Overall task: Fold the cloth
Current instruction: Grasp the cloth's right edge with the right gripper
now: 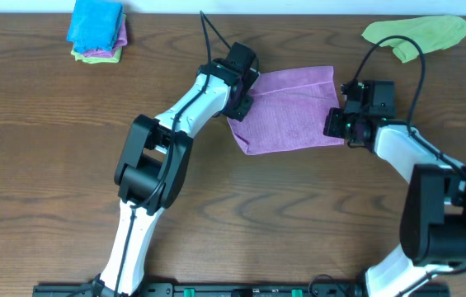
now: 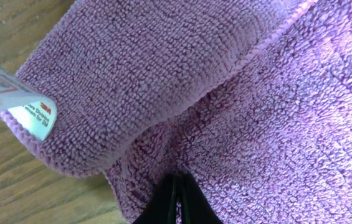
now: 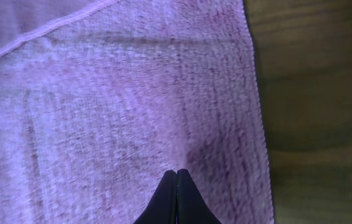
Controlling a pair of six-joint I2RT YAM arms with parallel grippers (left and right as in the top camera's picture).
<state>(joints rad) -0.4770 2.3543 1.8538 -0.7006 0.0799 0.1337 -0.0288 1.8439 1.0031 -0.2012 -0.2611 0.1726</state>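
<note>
1. Nearest the lens in the left wrist view are the black fingertips of the left gripper (image 2: 176, 200), at the bottom centre of the frame. They are pressed together, and creases in the purple microfibre cloth (image 2: 238, 124) run down into them, so I judge that they have fabric pinched.
2. In the same view a folded-over flap fills the upper left, with a white printed label (image 2: 31, 116) at its corner and wooden table (image 2: 14, 186) below it.
3. In the right wrist view the right gripper (image 3: 176, 198) also has its tips closed tight, just inside the hemmed edge of the cloth that runs down the right of the frame. I cannot tell whether it has caught any fabric or only rests on it.
4. From overhead, the cloth sits at upper centre, directly between the two grippers, with its long axis running left to right and tilted slightly.
   - The left gripper is on the left edge.
   - The right gripper is near the lower right corner.
5. Each arm is equally close to its own end, so I judge the next fold depends on carrying one end across towards the other along that axis.
6. A stack of folded blue, pink and green cloths (image 1: 96, 31) lies at the upper left, and a loose green cloth (image 1: 418, 35) at the upper right. Both are well apart from the work.
</note>
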